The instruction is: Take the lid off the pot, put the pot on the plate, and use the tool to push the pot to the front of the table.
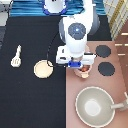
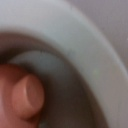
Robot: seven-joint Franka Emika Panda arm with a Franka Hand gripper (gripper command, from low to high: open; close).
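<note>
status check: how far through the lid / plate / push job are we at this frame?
Early. Nothing finished shows: the plate sits bare on the table, the tool lies untouched near the exterior view's left. In hand: the gripper is down over the pot on the stove counter. Lid not visible. Placing and pushing remain.

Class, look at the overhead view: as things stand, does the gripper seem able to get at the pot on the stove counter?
Probably yes. The gripper is already directly over the pot, which shows just beneath it on the stove counter, with nothing visible between them.
</note>
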